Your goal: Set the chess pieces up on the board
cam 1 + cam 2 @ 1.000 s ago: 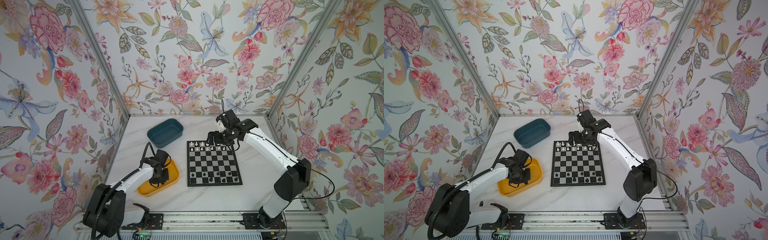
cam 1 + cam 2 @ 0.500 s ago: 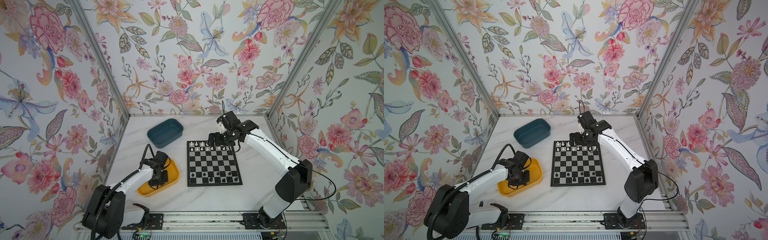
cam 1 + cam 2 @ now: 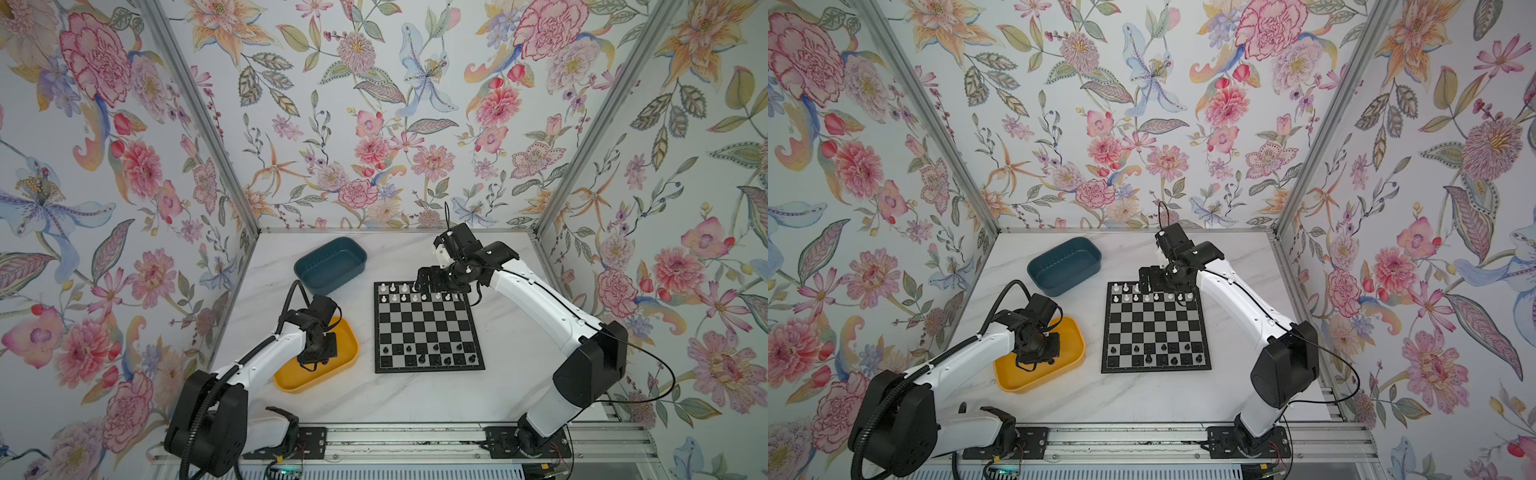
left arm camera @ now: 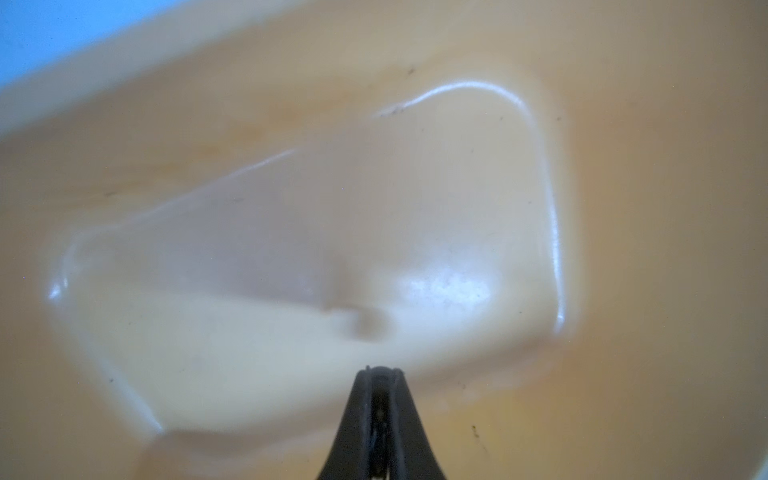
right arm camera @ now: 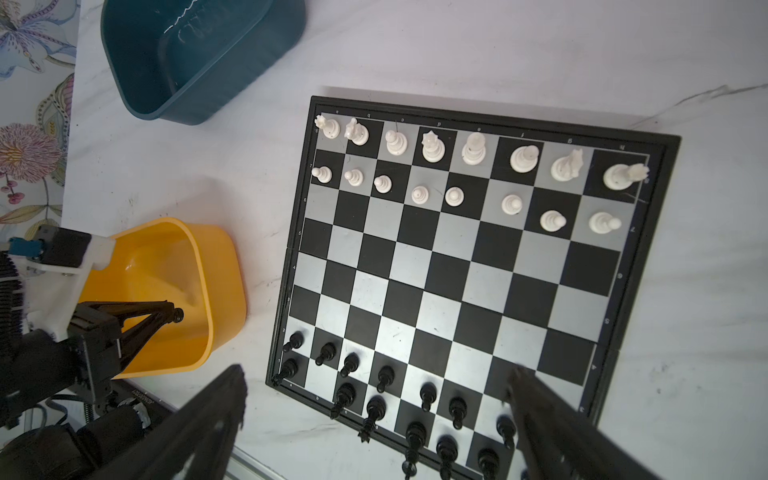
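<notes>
Left gripper (image 4: 379, 371), jaws drawn shut since a second ago, inside yellow tray (image 3: 347, 353); right gripper (image 3: 427, 286) spread wide above board (image 3: 428, 328) bearing chess pieces (image 5: 433, 147)

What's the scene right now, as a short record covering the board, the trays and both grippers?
board: flat on the table, between the arms
white pieces: two full rows at the far edge
black pieces: on the near two rows
left gripper: shut, inside yellow tray; grip on a piece unclear
right gripper: open, above the white rows
teal tray: no pieces visible
</notes>
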